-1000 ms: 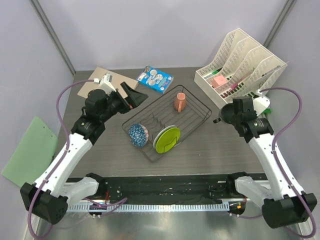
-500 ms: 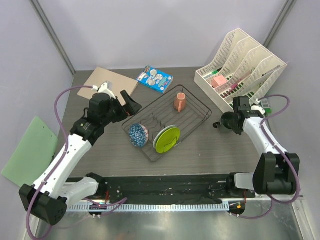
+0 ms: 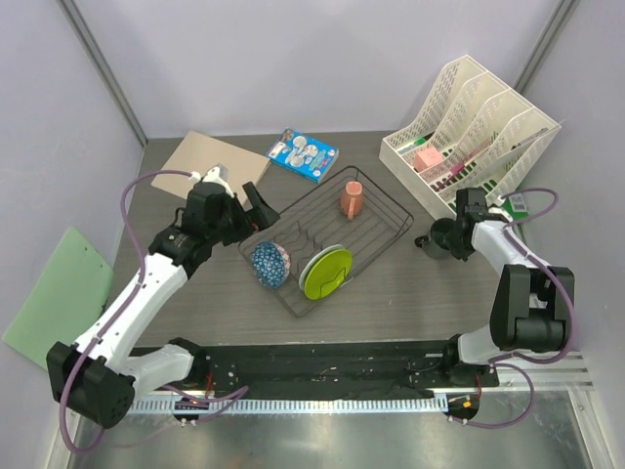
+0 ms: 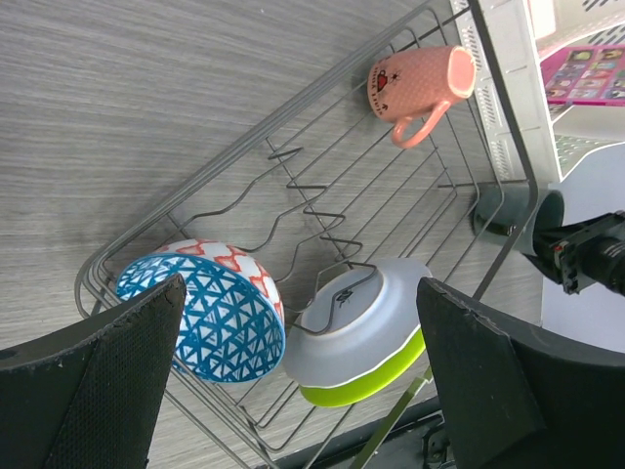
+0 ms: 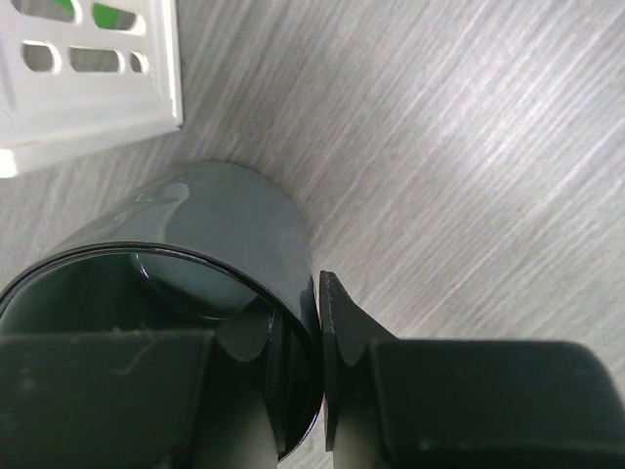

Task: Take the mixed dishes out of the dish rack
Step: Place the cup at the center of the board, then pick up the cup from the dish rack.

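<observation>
The dish rack (image 3: 383, 198) stands mid-table and also shows in the left wrist view (image 4: 244, 147). In it a blue speckled bowl (image 3: 269, 264) (image 4: 200, 313) leans beside a lime-green plate (image 3: 327, 272) (image 4: 376, 381) stacked against a white plate (image 4: 356, 318). A salmon-pink cup (image 3: 352, 199) (image 4: 420, 83) lies at the far end. My left gripper (image 3: 256, 200) (image 4: 301, 283) is open and empty above the rack's left edge. My right gripper (image 3: 451, 237) (image 5: 314, 322) is shut on the rim of the grey mug (image 3: 439, 239) (image 5: 215, 225), which stands upright on the table right of the rack.
A white slotted file organiser (image 3: 469, 127) (image 5: 88, 88) stands right behind the mug. A blue snack packet (image 3: 304, 153) and a brown board (image 3: 210, 158) lie at the back. A green sheet (image 3: 54, 293) lies beyond the table's left edge.
My right arm has swung down and lowered the grey mug to the table beside the organiser. My left gripper has moved slightly closer to the rack, still open.
</observation>
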You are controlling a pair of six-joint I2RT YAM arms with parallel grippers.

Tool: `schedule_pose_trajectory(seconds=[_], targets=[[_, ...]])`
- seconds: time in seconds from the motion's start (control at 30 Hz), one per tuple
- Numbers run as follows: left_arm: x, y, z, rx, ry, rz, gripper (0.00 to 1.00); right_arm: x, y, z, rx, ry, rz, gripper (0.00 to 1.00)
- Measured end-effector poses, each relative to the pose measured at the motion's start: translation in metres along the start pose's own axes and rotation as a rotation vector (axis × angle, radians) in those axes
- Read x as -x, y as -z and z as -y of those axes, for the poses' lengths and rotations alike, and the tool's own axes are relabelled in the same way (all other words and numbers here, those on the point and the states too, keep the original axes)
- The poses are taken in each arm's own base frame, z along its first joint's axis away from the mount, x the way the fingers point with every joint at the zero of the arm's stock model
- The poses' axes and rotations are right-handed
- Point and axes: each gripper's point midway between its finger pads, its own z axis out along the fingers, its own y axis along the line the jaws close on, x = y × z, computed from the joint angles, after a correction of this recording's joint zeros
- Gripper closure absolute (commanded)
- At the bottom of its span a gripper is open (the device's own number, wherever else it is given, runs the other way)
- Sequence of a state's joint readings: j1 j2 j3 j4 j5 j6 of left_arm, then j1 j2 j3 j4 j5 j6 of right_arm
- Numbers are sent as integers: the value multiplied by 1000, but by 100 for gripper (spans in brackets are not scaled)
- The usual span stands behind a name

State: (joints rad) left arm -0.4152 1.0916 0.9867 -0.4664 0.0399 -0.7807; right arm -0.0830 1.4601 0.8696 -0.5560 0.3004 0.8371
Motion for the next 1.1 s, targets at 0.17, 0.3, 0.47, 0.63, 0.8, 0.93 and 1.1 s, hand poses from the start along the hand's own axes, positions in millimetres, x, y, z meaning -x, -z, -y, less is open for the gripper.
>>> schedule_pose_trajectory(seconds=[0.17, 0.3, 0.47, 0.63, 0.8, 0.93, 1.1], targets=[[-3, -3, -1, 1, -4, -16, 0, 4, -1, -9, 43, -6, 11, 59], [-5, -4, 0, -1, -4, -23, 0, 4, 5, -10, 73, -1, 13, 52], [-12, -13, -4, 12, -1, -59, 0, 14, 28, -18, 151, -21, 49, 48], [-13, -15, -4, 14, -1, -65, 0, 24, 64, -28, 255, -46, 74, 44], [-15, -18, -6, 20, -3, -73, 0, 47, 125, -56, 463, -88, 133, 42], [-22, -27, -4, 29, -37, -102, 0, 56, 183, -79, 726, -111, 190, 42], [-23, -52, 31, 23, -164, -136, 0, 30, 225, -110, 1022, -44, 173, 42]])
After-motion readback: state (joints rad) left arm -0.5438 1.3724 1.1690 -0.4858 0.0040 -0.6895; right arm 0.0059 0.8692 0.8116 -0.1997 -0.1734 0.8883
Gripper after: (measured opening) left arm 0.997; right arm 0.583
